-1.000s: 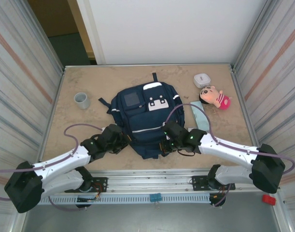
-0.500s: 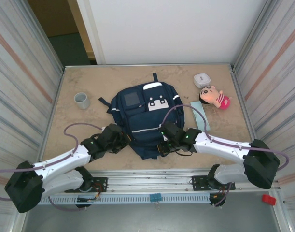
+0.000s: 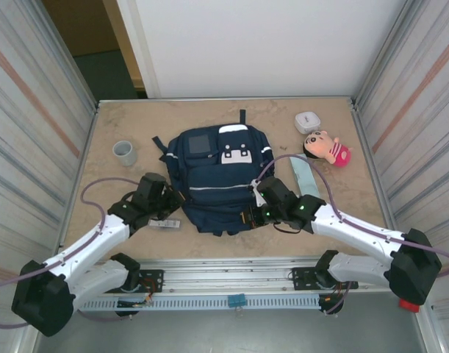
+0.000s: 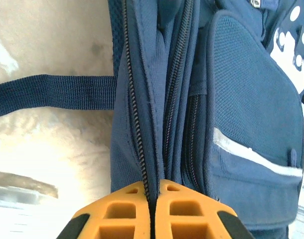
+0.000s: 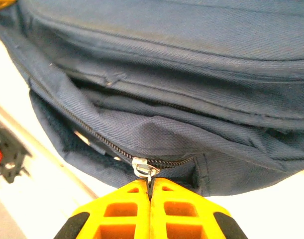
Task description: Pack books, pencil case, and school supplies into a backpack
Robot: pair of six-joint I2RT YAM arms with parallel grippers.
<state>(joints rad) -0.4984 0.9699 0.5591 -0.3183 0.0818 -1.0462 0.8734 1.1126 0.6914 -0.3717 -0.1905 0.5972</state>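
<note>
Grey cup (image 3: 125,152), white case (image 3: 307,121), pink doll (image 3: 327,148) on table (image 3: 158,118)

Even light is cast from above; the pale marbled desk (image 4: 52,149) is washed out in wrist views.

Lab rig: walled table (image 3: 173,118), aluminium rail (image 3: 239,283)

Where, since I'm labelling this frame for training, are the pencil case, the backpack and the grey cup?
pencil case (image 3: 306,176): top external view, on its flat pale teal top.
backpack (image 3: 213,187): top external view, on its navy front panel.
grey cup (image 3: 126,159): top external view, on its near wall.
</note>
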